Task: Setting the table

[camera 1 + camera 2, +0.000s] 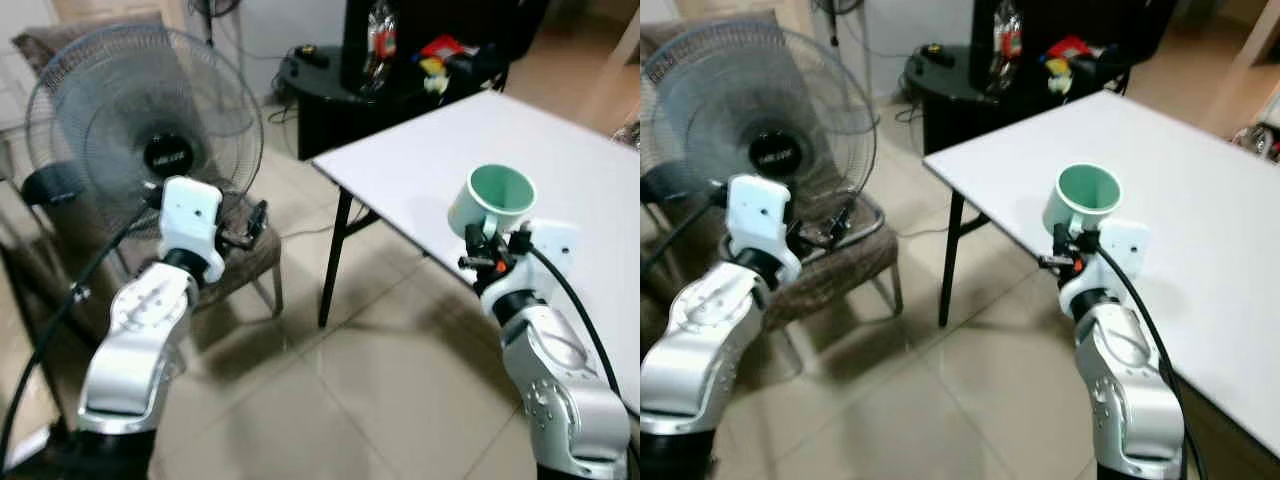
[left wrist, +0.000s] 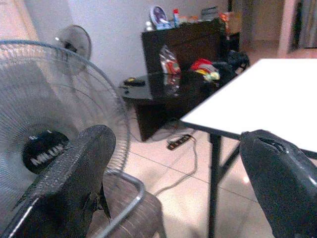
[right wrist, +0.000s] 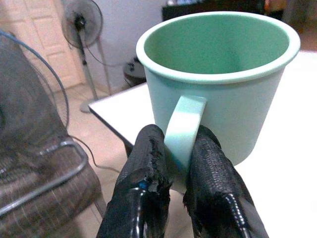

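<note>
Two black fingers of the right gripper (image 3: 173, 186) pinch only the handle of the mint-green mug (image 1: 493, 203), held above the white table's (image 1: 440, 170) near edge at about four o'clock, so it could swivel or drop onto the tiles, while the left gripper (image 2: 178, 183) hangs spread and empty near the fan (image 1: 140, 130).

— Counting cups: one pale green round mug with a handle (image 3: 218, 84).
— Tables? One white rectangular table on black legs (image 1: 560, 170), plus one low black glossy side table (image 1: 330, 85) behind it.
— Fans: two. One large grey wire-caged fan with a black hub (image 1: 150, 130) up close, one smaller standing fan on a pole (image 3: 81, 22) by the wall.
— Chairs: one brown woven seat with a metal frame (image 1: 245, 265).
— Arms: two silver ones, each ending in a gripper of two black fingers: left gripper (image 2: 173, 178), right gripper (image 3: 173, 158).
— Clutter on the side table: too blurred to count.
</note>
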### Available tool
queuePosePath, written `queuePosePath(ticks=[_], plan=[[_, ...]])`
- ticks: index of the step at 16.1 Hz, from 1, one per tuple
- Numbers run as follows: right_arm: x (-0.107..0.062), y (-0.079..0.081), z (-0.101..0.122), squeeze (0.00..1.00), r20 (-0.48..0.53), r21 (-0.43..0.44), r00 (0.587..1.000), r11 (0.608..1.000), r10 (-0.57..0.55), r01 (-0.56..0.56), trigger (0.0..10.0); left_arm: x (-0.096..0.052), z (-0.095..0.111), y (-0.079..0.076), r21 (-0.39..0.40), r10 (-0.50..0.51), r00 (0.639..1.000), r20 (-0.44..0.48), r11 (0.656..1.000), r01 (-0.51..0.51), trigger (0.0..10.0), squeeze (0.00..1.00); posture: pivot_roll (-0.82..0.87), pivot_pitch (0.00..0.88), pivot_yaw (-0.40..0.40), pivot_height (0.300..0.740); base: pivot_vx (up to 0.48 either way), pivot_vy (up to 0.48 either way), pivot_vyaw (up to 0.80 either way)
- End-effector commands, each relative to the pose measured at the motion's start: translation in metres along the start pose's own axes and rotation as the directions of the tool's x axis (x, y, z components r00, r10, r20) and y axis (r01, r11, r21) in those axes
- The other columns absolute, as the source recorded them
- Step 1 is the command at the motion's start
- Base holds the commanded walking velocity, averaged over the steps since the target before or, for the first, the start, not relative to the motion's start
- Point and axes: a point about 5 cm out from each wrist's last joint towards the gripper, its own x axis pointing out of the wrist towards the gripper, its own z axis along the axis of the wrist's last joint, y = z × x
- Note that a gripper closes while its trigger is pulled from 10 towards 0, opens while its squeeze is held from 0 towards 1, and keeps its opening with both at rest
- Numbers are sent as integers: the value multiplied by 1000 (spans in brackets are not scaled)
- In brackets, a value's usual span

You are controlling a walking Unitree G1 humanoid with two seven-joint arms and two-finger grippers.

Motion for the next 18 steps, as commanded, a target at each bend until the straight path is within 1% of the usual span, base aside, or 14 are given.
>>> queuePosePath(ticks=[1,5,8,15,18], plan=[[2,11,3,0,22,4,999,999,42,-42,10000,-2,-2,8,13,30,999,-14,999,-30,10000,0,38,0,-19,740,322,0,0],[3,10,5,0,28,5,999,999,43,-43,10000,-2,-3,9,10,35,999,-18,999,-35,10000,0,37,0,-22,740,317,0,0],[5,10,4,0,22,-9,999,999,46,-45,10000,-1,-3,8,9,30,999,-20,1000,-30,10000,0,33,0,-22,740,311,0,0],[7,7,5,0,19,-22,999,999,44,-44,10000,1,-5,4,9,1,1000,-25,1000,-1,10000,0,21,0,-10,740,303,0,-755],[9,8,5,0,14,-28,998,998,61,-61,10000,2,-4,4,9,-3,1000,-25,1000,3,10000,0,22,0,-8,740,295,0,0]])
